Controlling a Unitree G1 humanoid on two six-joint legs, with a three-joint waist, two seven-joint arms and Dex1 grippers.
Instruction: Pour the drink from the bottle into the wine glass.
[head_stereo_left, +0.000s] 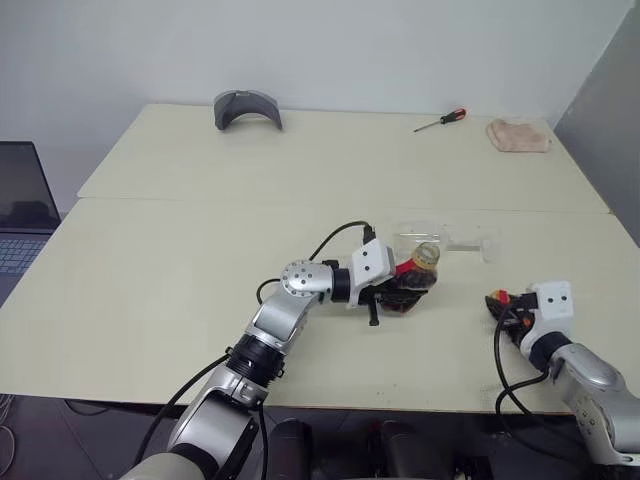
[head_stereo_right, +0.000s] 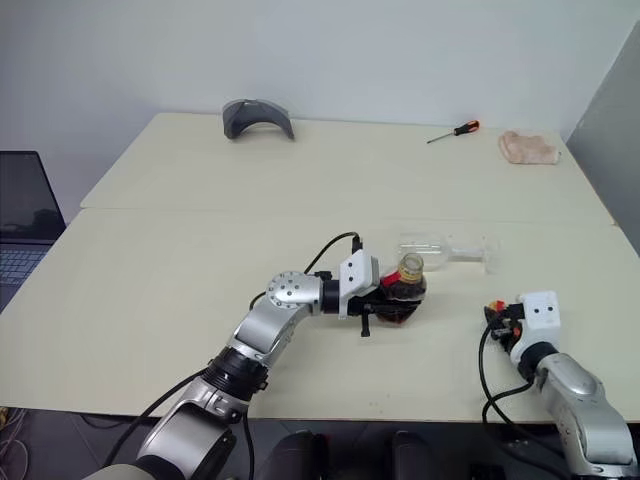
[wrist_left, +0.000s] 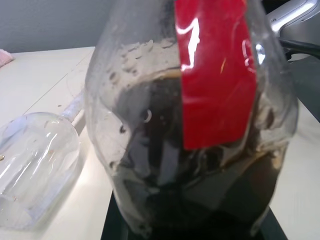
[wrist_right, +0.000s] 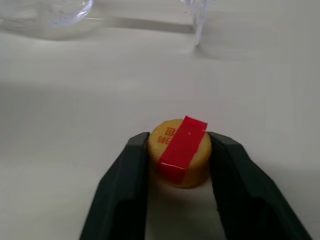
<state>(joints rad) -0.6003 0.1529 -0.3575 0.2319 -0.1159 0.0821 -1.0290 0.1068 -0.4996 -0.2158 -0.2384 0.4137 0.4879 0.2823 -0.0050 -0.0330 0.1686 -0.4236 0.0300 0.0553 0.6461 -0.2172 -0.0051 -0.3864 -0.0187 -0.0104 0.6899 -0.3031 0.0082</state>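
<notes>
Bottle: the bottle is held upright just above the counter, near the middle of its near half, so that its open neck is presented toward the glass; no cap is seen on it.
Drink: the drink is seen dark in the lower body of the bottle, reaching up behind the red label; none is seen in the glass, so pouring is judged not yet done.
Left gripper: the left gripper is closed tight on the round body of the bottle, its fingers hidden behind it, a hold low enough to leave the neck free for tipping.
Wine glass: the wine glass is lying on its side on the counter just beyond the bottle, bowl toward the bottle, foot toward the right edge; it is judged that it must be stood up before liquid can be received.
Cap: the yellow cap, bearing a red strip, is resting on the counter near the front right corner, well apart from the bottle, where it is kept clear of the pour.
Right gripper: the right gripper is set around the cap with its fingers part-way open at either side; whether the cap is pinched or freed cannot be told.
</notes>
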